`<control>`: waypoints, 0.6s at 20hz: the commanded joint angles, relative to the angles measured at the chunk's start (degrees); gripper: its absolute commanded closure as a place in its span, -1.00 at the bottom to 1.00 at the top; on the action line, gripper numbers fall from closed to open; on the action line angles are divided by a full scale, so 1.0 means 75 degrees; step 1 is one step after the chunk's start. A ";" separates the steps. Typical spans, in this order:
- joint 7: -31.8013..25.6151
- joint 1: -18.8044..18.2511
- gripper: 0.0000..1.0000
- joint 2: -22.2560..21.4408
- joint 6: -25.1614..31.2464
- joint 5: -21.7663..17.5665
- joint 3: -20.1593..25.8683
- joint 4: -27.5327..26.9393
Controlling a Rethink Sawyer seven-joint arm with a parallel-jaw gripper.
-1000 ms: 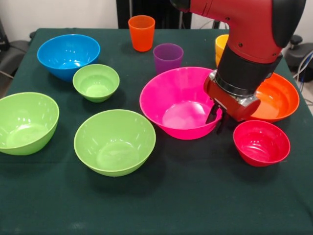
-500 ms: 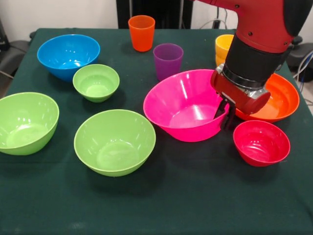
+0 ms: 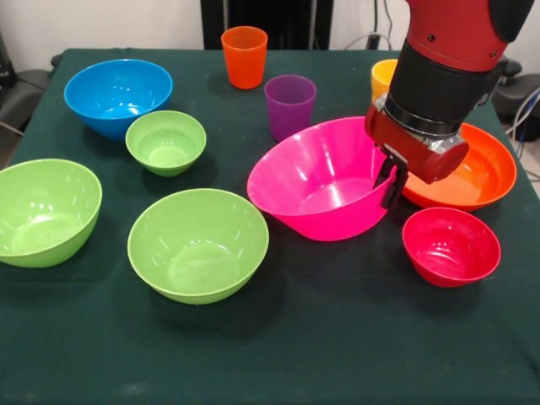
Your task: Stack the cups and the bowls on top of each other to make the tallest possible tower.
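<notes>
My gripper (image 3: 390, 181) is shut on the right rim of the large pink bowl (image 3: 321, 186), which is tilted with that side raised off the cloth. The orange bowl (image 3: 481, 173) lies just behind the gripper and the small red bowl (image 3: 450, 246) just in front of it. The purple cup (image 3: 289, 105) stands behind the pink bowl, the orange cup (image 3: 244, 56) at the back, and the yellow cup (image 3: 382, 80) is half hidden by the arm. The blue bowl (image 3: 118, 94) and three lime green bowls (image 3: 166, 142) (image 3: 42, 211) (image 3: 197, 245) stand apart on the left. No tower shows.
All stands on a dark green tablecloth (image 3: 337, 337) with bare cloth along the front. The black pedestal (image 3: 261, 17) is at the back centre.
The gripper has risen and shifted right with the pink bowl's rim in it. The bowl has tipped up on its right side and slid slightly right.
</notes>
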 commanded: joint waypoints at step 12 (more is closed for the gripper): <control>0.0785 -0.0058 1.00 -0.0302 0.0029 0.0137 0.1198 0.1059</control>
